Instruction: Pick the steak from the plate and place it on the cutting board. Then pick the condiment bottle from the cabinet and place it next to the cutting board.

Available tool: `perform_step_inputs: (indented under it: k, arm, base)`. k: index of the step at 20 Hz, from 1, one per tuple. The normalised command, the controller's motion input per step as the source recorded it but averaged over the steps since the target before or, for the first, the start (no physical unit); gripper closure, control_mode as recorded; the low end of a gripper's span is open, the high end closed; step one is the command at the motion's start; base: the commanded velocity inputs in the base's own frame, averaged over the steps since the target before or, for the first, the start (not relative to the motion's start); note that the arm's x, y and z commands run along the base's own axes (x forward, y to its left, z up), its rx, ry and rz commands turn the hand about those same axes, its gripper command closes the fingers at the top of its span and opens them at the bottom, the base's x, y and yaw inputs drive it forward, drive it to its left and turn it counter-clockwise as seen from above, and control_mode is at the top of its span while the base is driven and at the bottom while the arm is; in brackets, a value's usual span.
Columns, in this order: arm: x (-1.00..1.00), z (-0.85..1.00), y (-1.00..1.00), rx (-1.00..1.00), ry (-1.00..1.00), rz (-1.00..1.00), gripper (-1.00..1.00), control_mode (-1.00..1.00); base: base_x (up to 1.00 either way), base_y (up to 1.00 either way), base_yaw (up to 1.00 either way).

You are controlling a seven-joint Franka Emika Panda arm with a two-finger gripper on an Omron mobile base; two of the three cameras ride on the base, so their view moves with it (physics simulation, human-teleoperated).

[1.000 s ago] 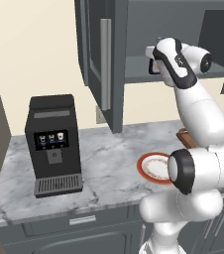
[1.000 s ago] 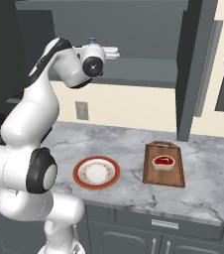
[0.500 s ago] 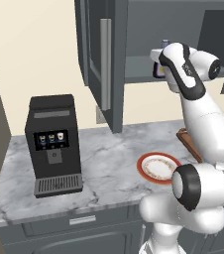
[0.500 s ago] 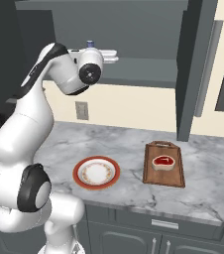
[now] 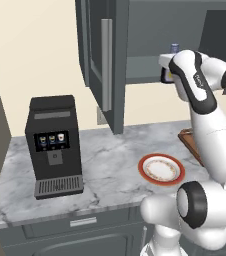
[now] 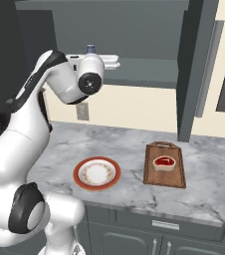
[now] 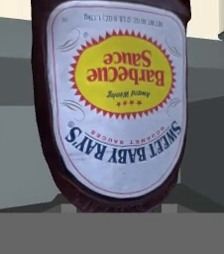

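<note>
The cabinet [image 5: 105,65] hangs on the wall with its door swung out, the long silver handle [image 5: 106,65] facing the room and its grey shelf [image 6: 149,69] exposed. Below it the marble tabletop [image 5: 110,160] runs wide, with a black coffee machine [image 5: 55,145] at its left end and bare stone between that and the plate [image 6: 97,173]. The plate sits near the front edge, its patterned centre bare. Just right of it, apart from it, the cutting board [image 6: 164,164] lies with its handle toward the wall; the steak [image 6: 164,163] rests on the board's middle. Open marble remains to the right of the board and in front of it.

The arm reaches up to shelf height, the hand [image 5: 166,70] level with the shelf's front edge. The condiment bottle [image 7: 116,99] is held in the hand, off the shelf, its bluish cap [image 6: 90,49] poking above the wrist. Through the hand camera the bottle's label appears upside down and very close, right at the fingers. The bottle moves along with the hand, so the fingers are clamped on it.
</note>
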Motion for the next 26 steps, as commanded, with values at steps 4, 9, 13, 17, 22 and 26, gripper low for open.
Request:
perform_step_inputs:
  k: [4,9,13,17,22,26]
  arm:
    - [-0.42,0.13,-0.13,0.0,0.07,0.0,1.0,-1.0]
    - [-0.4,0.09,-0.09,0.0,0.06,0.0,1.0,-1.0]
    - [-0.41,0.01,-0.07,0.0,0.03,0.0,1.0,-1.0]
    - [-0.38,-0.03,-0.01,0.03,0.0,0.0,1.0,-1.0]
    - [-0.33,-0.19,0.0,0.05,0.0,0.0,1.0,-1.0]
    - [-0.28,-0.21,0.0,0.07,0.0,0.0,1.0,-1.0]
  base:
    - [0.0,0.0,0.0]
    - [0.0,0.0,0.0]
    - [0.0,0.0,0.0]
    - [0.0,0.0,0.0]
    - [0.0,0.0,0.0]
    - [0.0,0.0,0.0]
